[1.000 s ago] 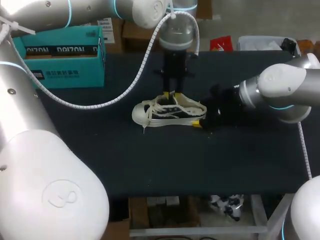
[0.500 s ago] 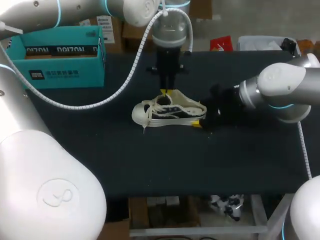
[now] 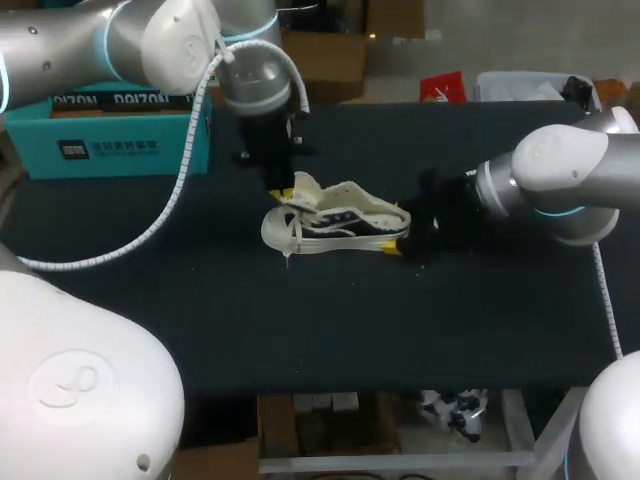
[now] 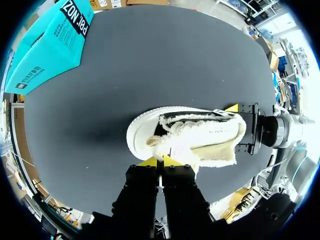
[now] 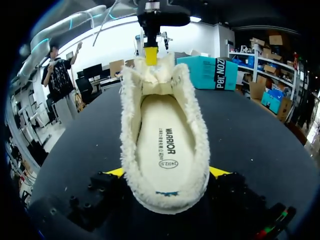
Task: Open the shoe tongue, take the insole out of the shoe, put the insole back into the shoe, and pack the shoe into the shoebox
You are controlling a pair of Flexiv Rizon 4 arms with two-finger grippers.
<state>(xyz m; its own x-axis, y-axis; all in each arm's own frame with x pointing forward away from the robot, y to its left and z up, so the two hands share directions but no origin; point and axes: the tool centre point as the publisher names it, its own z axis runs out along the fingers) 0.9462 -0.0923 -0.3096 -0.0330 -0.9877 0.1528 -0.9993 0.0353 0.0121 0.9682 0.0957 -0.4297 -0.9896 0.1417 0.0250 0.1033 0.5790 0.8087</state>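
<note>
Shoe point(image 3: 335, 222): lies on its sole at centre frame on the dark table point(image 3: 300, 330), toe leftward. Upper left, teal cardboard shoebox point(image 3: 110, 130), well apart, presumably parked there for the packing step. Just left of centre, left gripper point(image 3: 283, 190) pinched tight on the tongue point(image 3: 305, 187), holding it up and toward the toe, likely to widen the mouth for the insole. Inside, seen from the right wrist: flat cream insole point(image 5: 162, 145), printed, ringed by fluffy fleece lining point(image 5: 129, 125). Outside, dark cloth-like sides above a pale rubber sole point(image 3: 330, 246). Right of centre, right gripper point(image 3: 398, 240) clamped across the heel, one yellow tip on each side, seemingly to anchor against the pull.
</note>
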